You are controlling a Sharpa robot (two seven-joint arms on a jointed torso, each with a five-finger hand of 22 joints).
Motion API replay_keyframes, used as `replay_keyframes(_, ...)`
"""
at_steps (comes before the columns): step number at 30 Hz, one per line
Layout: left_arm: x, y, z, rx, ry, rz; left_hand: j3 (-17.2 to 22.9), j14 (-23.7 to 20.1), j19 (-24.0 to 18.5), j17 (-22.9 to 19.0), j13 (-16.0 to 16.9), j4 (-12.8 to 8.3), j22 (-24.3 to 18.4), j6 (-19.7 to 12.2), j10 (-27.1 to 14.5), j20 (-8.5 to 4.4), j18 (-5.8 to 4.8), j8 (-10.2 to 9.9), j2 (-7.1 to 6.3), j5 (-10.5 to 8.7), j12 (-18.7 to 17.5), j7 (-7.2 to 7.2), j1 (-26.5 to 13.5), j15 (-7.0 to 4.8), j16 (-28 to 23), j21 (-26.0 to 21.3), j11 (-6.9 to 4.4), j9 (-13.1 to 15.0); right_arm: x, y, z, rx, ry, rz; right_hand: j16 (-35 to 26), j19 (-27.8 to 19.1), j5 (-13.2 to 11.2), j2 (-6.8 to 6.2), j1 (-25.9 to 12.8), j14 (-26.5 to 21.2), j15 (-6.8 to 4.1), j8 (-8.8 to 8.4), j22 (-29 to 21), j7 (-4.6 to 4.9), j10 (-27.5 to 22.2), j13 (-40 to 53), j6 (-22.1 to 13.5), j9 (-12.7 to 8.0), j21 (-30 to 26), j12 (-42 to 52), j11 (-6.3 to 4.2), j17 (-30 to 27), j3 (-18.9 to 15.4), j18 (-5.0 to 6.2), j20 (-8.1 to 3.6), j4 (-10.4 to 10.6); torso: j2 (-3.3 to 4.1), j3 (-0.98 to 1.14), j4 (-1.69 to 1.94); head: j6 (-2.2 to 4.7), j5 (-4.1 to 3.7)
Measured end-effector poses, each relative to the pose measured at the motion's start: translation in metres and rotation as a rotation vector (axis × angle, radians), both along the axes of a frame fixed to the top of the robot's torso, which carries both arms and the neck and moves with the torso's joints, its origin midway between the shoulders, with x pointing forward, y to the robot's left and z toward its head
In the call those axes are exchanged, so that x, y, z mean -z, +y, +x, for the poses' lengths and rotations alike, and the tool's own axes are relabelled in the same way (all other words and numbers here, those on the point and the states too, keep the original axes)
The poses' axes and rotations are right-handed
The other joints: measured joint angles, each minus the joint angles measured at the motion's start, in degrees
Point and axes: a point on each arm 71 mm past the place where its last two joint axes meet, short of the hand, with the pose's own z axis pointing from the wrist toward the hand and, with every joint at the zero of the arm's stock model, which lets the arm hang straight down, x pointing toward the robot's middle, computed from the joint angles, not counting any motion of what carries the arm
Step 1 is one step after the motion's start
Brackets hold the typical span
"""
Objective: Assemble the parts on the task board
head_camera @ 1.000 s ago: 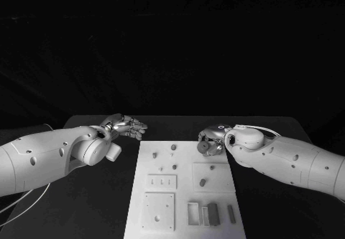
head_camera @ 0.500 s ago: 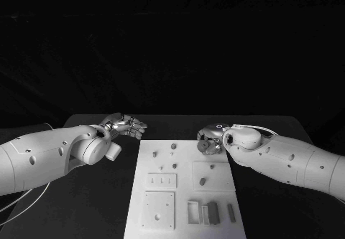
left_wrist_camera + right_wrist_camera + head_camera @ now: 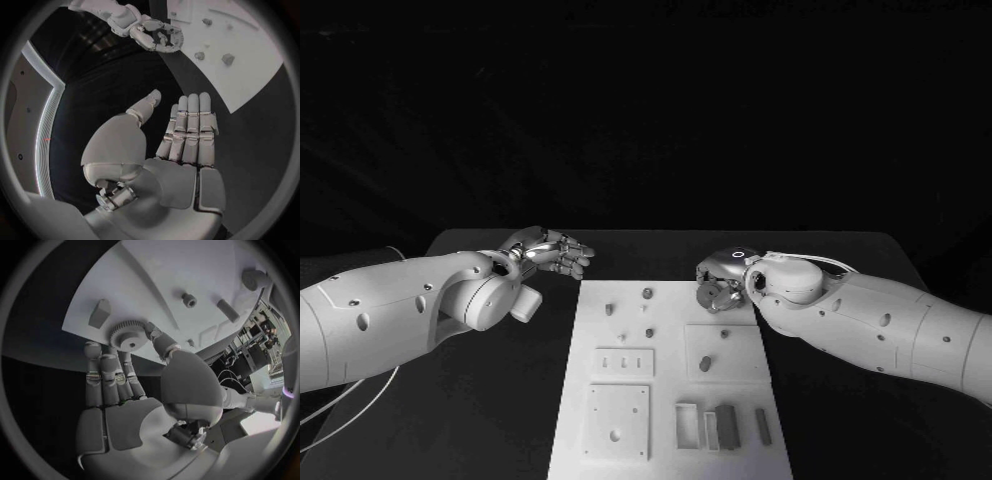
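One toothed grey gear (image 3: 128, 335) with a raised hub, we note it pinched by right hand (image 3: 134, 385) over white task board (image 3: 187, 270), left hand (image 3: 181, 145) flat, empty.

Black table (image 3: 488, 400), white task board (image 3: 672, 425)

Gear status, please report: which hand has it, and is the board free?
Right hand pinches gear over board far edge. Left hand open, beside board. Nothing in the way.

A black table (image 3: 488, 400) lies beneath everything, its dark surface reaching a far edge against dark surroundings.
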Motion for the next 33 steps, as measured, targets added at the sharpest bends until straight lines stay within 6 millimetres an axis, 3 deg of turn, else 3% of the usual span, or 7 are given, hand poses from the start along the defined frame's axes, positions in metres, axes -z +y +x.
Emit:
replay_keyframes(17,0.000,0.001,-0.001,0.000,0.001,-0.001,0.0,0.0,0.0,0.1,0.0,0.0,0.0,0.0,0.0,0.00,-0.01,0.0,0.00,0.00,-0.3,0.00,0.0,0.00,0.0,0.0,0.00,0.0,-0.002,0.007,-0.008,-0.025,-0.025,0.015,0.0,0.8,0.0,0.53,-0.5,0.8,-0.36,0.26,0.0,-0.10,0.7,0.8,1.3,0.0,0.2,0.4,-0.31,-0.1,-0.1,-0.19,-0.40,-0.6,-0.01,-0.01,-0.02,0.29,-0.07)
replay_keyframes(33,0.000,0.001,-0.002,0.001,0.002,-0.001,0.1,0.0,0.0,0.2,0.2,-0.1,0.1,0.0,0.2,0.00,-0.02,0.0,0.00,0.00,-0.3,0.00,0.0,0.00,-0.2,-0.2,0.20,0.0,-0.035,0.062,-0.031,-0.157,-0.092,0.050,0.0,0.8,-0.2,0.51,-0.5,0.9,-0.25,0.22,0.0,-0.02,0.8,1.1,1.4,-0.2,0.2,0.4,-0.40,-0.2,-0.3,-0.20,-0.37,-0.7,-0.06,-0.08,-0.03,0.65,0.29)
